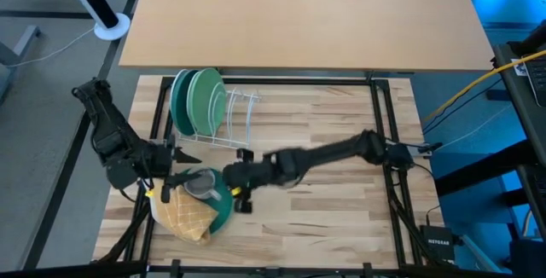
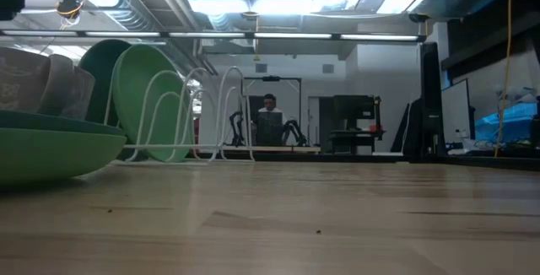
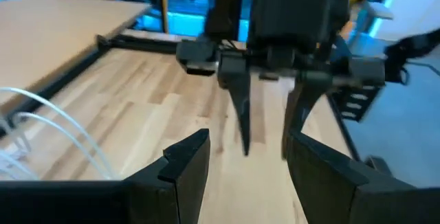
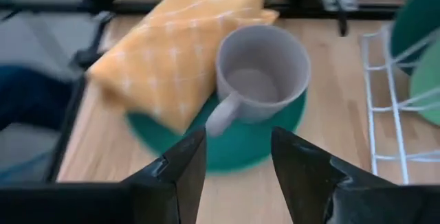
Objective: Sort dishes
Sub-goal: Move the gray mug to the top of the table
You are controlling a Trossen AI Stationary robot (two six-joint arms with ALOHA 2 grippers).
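Mug (image 4: 262, 74) on teal plate (image 4: 237, 145), just beyond right gripper (image 4: 237, 159), fingers apart, holding nothing

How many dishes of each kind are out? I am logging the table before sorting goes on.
Plates in the white wire rack: 2, a teal plate and a green plate
Plates flat on the table: 1, the teal plate under the mug
Mugs: 1, the grey mug
Total: 4 dishes

Yellow checked cloth (image 1: 188, 215) near table's front-left corner, white wire rack (image 1: 232, 116) behind it, wooden table (image 1: 324, 218)
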